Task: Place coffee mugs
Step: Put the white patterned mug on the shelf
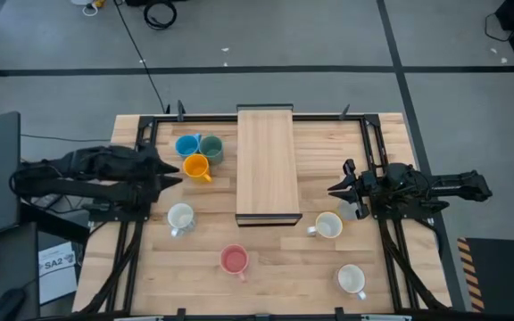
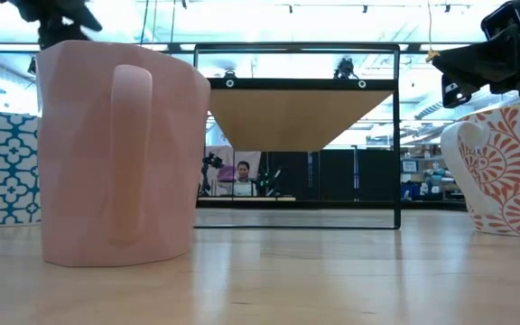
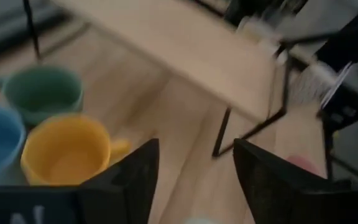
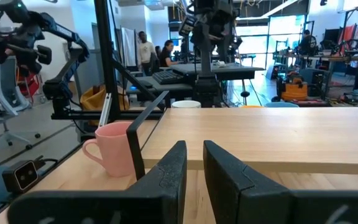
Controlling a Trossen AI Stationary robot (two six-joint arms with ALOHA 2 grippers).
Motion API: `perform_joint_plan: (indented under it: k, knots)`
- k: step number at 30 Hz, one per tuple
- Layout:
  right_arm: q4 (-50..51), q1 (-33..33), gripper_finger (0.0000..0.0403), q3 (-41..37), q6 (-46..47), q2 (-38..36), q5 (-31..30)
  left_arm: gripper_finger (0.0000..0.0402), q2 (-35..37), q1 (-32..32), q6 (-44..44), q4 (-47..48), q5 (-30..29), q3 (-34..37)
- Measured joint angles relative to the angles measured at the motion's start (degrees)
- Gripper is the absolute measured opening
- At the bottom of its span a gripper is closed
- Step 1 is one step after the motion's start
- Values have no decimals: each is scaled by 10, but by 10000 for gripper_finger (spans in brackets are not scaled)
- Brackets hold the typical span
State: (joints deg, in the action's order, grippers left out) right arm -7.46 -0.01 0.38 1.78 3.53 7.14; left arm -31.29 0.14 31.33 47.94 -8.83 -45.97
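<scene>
Two fingers [image 3: 135,180] on left gripper [image 1: 169,175]: about half open, gripping nothing. Hovering just off the left side of the raised wooden shelf [image 1: 264,165], tips aimed toward it. Right beside those tips, between gripper and shelf: orange mug [image 1: 195,167], handle turned toward the shelf. Touching it on the side farther back along the shelf's left edge: blue mug [image 1: 186,145] and grey-green mug [image 1: 211,147], pressed together as a cluster of three.

On right gripper [image 1: 335,190]: fingers [image 4: 166,177] drawn nearly together, only a sliver of gap, holding nothing. Poised off the shelf's right side near its front corner, pointing at the shelf.

Remaining mugs, all upright on the table, none on top of the shelf:
- cream mug [image 1: 328,226], just off the shelf's front right corner, near the right gripper, handle toward the shelf;
- white mug [image 1: 180,217], off the shelf's front left corner, apart from the cluster;
- pink mug [image 1: 234,259], in front of the shelf's front end, a little left of its centre line;
- second white mug [image 1: 352,279], well in front of the shelf and to its right, farthest from it.
</scene>
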Motion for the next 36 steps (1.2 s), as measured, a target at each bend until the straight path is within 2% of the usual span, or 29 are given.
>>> perform_joint_plan:
  k: [6,13,18,36]
  knots:
    - [-2,0,61,0,0,0,0,219,-61,0,86,142,34,-41]
    - [-2,0,61,0,0,0,0,200,-129,0,176,255,101,-43]
    - [-2,0,61,0,0,0,0,197,-177,0,180,255,124,-43]
    - [-2,0,61,0,0,0,0,197,-315,-19,169,229,126,-43]
